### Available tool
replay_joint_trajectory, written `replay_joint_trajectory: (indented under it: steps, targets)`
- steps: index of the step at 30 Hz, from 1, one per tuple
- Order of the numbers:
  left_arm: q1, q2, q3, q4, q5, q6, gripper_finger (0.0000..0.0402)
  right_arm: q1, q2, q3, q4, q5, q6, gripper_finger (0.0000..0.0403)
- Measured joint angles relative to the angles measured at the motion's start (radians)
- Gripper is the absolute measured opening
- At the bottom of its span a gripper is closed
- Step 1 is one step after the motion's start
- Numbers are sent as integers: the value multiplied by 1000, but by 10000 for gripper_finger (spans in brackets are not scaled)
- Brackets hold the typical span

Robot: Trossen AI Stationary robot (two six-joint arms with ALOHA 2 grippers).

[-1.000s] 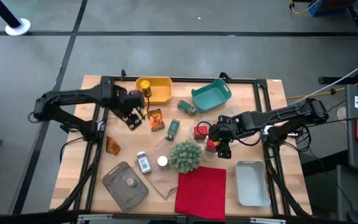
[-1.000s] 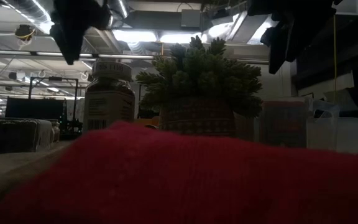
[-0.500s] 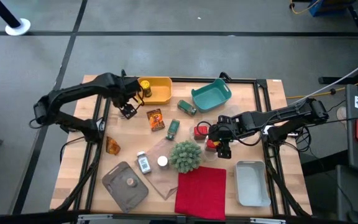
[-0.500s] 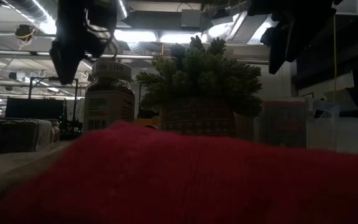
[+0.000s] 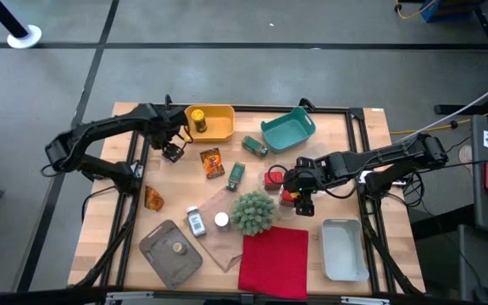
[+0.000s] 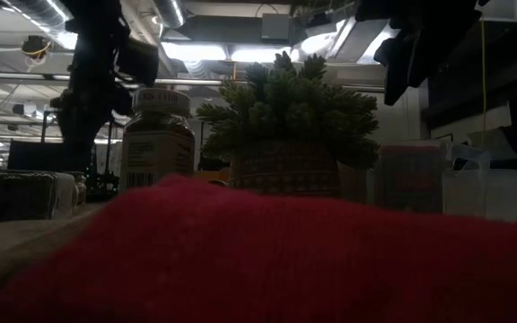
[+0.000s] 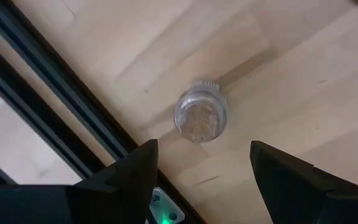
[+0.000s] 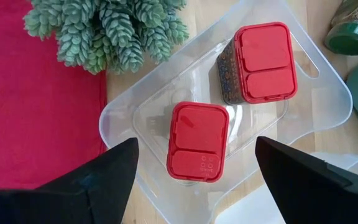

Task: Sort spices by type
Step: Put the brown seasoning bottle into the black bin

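Progress: partly sorted | done: 2 red tins (image 8: 228,98) in clear tray (image 8: 325,109), yellow jar (image 5: 197,119) in yellow bin (image 5: 219,112) | left: green jars (image 5: 246,158), foil packets (image 5: 213,162), clear jars (image 5: 196,222) loose mid-desk | left end effector (image 7: 201,163) open, empty, over small clear jar (image 7: 200,114) near desk's left edge | right end effector (image 8: 194,160) open above tins

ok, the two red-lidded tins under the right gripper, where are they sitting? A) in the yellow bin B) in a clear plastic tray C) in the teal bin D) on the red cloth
B: the right wrist view shows both red-lidded tins inside a clear plastic tray lying beside the red cloth and the spiky green plant, with the open right gripper above them.
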Motion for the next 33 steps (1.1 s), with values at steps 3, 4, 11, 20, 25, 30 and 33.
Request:
replay_joint_trajectory:
  steps: [3,4,11,20,25,30,33]
  targets:
    - [18,0,-34,33,5,3,239,0,0,0,0,0,0,324]
    - [25,0,-46,46,6,10,239,0,0,0,0,0,0,324]
    - [60,0,-102,134,62,42,239,0,0,0,0,0,0,324]
    - [95,0,-175,203,67,42,239,0,0,0,0,0,-1,324]
    - [95,0,-206,247,94,50,239,0,0,0,1,0,-12,324]
    - [95,0,-207,254,96,45,239,0,0,0,3,0,-47,324]
    - [95,0,-207,277,96,38,239,0,0,0,3,0,-49,324]
